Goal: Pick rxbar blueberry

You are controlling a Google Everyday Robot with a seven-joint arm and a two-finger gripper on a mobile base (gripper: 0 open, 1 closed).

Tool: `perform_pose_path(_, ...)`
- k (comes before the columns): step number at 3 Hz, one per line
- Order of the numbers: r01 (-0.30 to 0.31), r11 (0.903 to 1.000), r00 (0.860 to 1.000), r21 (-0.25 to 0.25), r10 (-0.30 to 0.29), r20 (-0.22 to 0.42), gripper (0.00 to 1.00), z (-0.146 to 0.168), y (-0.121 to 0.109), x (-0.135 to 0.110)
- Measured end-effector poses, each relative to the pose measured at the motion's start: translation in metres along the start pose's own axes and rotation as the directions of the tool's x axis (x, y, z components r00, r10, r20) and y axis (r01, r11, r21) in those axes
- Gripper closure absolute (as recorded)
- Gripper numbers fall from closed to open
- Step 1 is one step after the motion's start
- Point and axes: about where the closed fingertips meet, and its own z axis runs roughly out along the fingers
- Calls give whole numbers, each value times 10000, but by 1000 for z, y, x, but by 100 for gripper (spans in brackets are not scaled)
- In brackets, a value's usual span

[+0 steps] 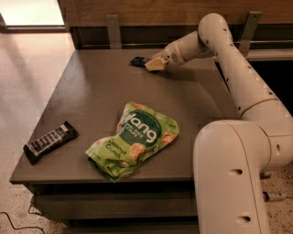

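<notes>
Nearest, bottom R: big cream arm housing (231, 178), overlapping the table's front R corner. On the table (91, 87), close to front edge & roughly centre: green chips bag (133, 139), lying flat, tilted, white lettering up, crumpled at its lower end. Left of it & well apart, by front L corner: black-brown bar (50, 141) w/ white lettering, flat, set at an angle. Under the front L edge, on the floor: thin dark cable (13, 219). Farther back on R side: arm rising to an elbow near the top, then reaching down-left over the far part of the tabletop. At its end: gripper (153, 64), low over the surface near the far edge, tan tip pointing left. Just left of that tip: rxbar blueberry (137, 61), a small dark shape at the far edge, about centre, well apart from bag & other bar. Touching the tip or only beside it: can't tell. Pincer opening: can't tell; hold on anything: can't tell. Beyond the table: wood panel (137, 9) w/ metal brackets (112, 29); far L, pale floor (27, 68).
</notes>
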Motion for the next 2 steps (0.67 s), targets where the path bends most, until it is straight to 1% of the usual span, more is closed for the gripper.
perform_pose_path(1,0,10000,10000,-2,0,-1,100,0,0,0)
perform_pose_path(2,-20,10000,9997,61,21,-231,100,0,3,-2)
